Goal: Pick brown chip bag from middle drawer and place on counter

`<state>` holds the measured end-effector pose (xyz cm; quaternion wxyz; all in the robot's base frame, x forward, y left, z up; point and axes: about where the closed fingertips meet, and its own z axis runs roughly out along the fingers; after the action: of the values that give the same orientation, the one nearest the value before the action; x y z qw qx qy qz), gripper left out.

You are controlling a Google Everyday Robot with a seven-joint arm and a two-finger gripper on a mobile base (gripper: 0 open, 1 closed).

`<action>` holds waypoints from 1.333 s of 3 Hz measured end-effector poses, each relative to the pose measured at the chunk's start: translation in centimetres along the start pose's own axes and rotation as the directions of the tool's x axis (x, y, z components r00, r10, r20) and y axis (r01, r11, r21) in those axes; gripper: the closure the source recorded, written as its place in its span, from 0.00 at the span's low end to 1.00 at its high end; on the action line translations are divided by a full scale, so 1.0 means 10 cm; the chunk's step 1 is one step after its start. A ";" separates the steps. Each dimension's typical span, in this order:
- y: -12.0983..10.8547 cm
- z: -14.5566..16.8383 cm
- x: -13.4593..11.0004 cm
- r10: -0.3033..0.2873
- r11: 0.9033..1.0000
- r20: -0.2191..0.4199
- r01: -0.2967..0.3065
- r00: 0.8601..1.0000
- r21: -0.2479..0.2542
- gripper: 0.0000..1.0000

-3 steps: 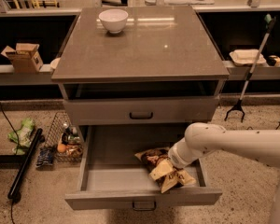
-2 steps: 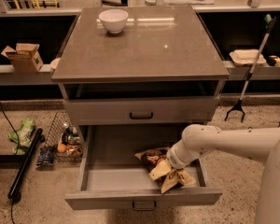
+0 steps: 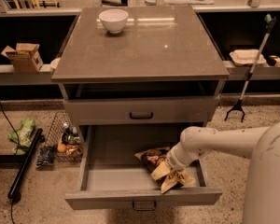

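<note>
The middle drawer [image 3: 112,174] is pulled open below the counter [image 3: 144,43]. The brown chip bag [image 3: 155,158] lies on the drawer floor at the right front, dark brown with tan ends. My white arm reaches in from the right, and my gripper [image 3: 170,174] is down on the bag's near tan end. The arm's wrist covers part of the bag. The counter holds only a white bowl [image 3: 113,20] at its back left.
A closed grey drawer front [image 3: 141,110] sits above the open drawer. A wire basket of items [image 3: 65,141] and a green wrapper [image 3: 21,133] lie on the floor at left. A cardboard box [image 3: 24,56] and a tray [image 3: 246,56] sit on side ledges. A grabber stick [image 3: 249,69] leans at right.
The arm has shifted slightly left and more of its near body fills the right edge. The bag lies in the same place in the drawer.
</note>
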<state>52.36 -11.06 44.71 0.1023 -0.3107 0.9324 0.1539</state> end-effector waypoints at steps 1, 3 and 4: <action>0.05 0.12 0.03 -0.013 1.000 -0.024 0.012 1.000 -0.014 0.43; 0.09 -0.13 0.03 -0.070 0.997 0.040 0.070 0.997 -0.013 0.90; 0.31 -0.73 -0.13 -0.158 0.986 0.172 0.164 0.972 -0.023 1.00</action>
<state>50.74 -10.55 52.61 0.1879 -0.3728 0.8890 0.1881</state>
